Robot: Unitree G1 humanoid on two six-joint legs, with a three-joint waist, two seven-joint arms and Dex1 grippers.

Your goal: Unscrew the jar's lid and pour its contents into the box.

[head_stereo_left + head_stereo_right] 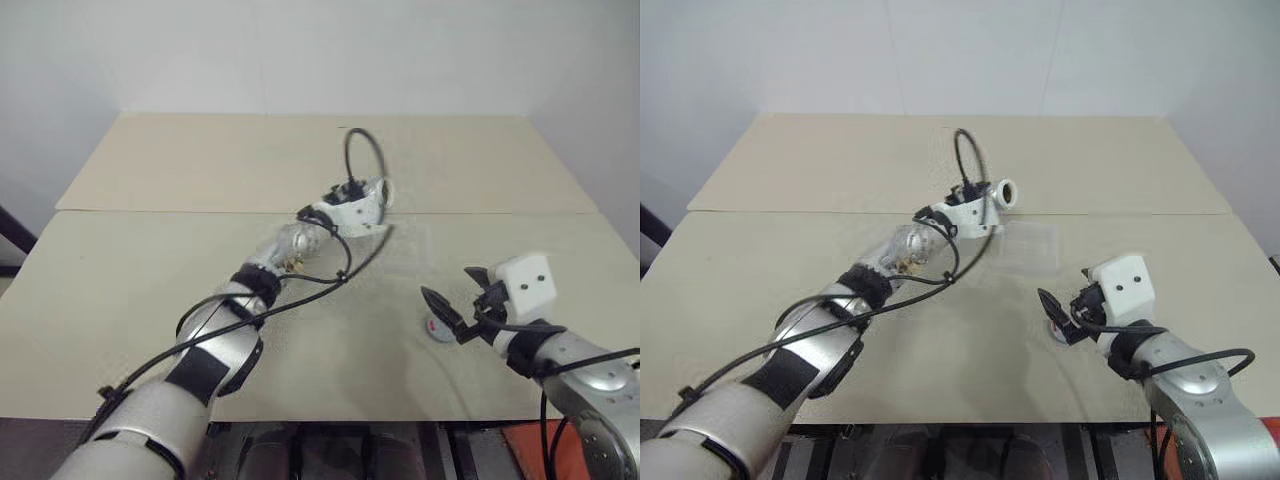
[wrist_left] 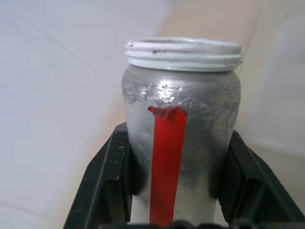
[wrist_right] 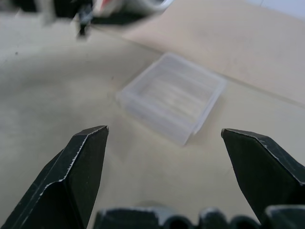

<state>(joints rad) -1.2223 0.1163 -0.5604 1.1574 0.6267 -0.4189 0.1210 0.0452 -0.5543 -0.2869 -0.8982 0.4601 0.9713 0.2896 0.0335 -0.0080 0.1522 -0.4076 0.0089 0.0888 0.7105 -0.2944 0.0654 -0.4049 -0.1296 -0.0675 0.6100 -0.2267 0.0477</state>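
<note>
Your jar (image 2: 181, 143) is silvery grey with a red strip down its side, its white threaded mouth bare and open, raised above the clear shallow box (image 1: 1028, 245) on the tabletop. Your lid (image 1: 440, 327) lies flat nearby, red mark up.

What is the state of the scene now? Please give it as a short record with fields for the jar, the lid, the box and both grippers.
jar: open, threaded mouth bare, held in the left gripper
lid: off the jar, lying on the table by the right gripper
box: clear, on the table ahead of the right gripper
left gripper: shut on the jar, raised near the box
right gripper: open, holding nothing
table: beige, two boards joined
contents: cannot tell
</note>
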